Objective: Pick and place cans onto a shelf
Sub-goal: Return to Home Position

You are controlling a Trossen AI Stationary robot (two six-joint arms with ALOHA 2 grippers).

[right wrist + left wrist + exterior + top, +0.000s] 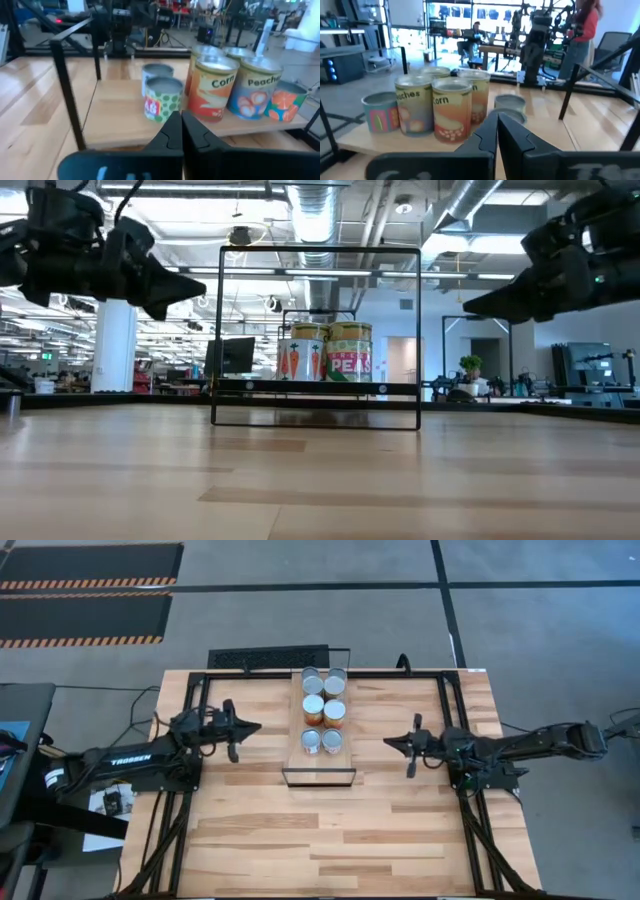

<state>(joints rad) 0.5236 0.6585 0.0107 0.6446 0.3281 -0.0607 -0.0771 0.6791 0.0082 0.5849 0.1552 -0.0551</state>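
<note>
Eight cans [323,710] stand in pairs on the shelf [320,769], toward its far end, while the left gripper [254,726] and right gripper [389,741] hover either side of it, both clenched and empty.

My overhead camera looks straight down from well above and takes in the whole slatted light-wood tabletop [330,830]. The low camera sits at tabletop height and looks level across the boards into the room. From there I see the black-framed light-wood shelf plank [250,387] edge-on at middle distance. Each wrist camera peers past its own dark fingers, the left gripper [497,116] and the right gripper [180,115]. They face each other from opposite sides, close in. All four views share the cluster of labelled metal cans [323,710] on that shelf.
</note>
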